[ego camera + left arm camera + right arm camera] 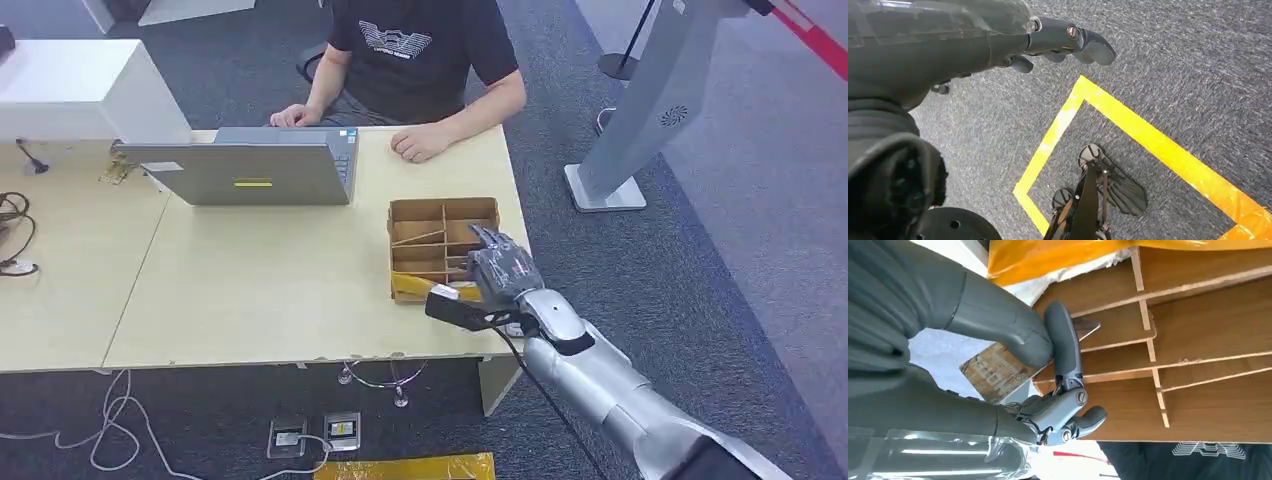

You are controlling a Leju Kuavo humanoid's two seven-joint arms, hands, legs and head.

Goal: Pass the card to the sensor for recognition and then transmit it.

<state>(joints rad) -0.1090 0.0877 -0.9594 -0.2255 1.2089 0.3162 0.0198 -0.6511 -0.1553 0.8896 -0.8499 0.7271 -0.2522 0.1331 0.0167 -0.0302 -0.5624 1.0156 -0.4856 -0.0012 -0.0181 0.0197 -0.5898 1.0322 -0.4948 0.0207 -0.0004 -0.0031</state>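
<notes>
One card (995, 371) stood tilted in a compartment of the tray (443, 207), and through the right wrist camera I saw the right hand (1048, 360) pinching it between the thumb and a dark finger. From the head camera, that hand (500, 268) hung over the tray's nearer compartments. The tray sat near the right front corner of the table (250, 290), just inside both edges.

A broad stretch of bare tabletop lay open to the tray's left, reaching back to a laptop (250, 175). A person (410, 60) sat at the far edge, one hand resting on the table beyond the tray. To the right, a strip of carpet separated the table from a grey stand (640, 120).

The left hand (973, 45) hung over the carpet with its fingers (1093, 47) stretched out and nothing in them, above a corner of yellow tape (1148, 135).

Print on the card's brown face was too blurred for me to read. The laptop lid carried a small yellow label. The person's black shirt bore a white logo that I could not make out.
</notes>
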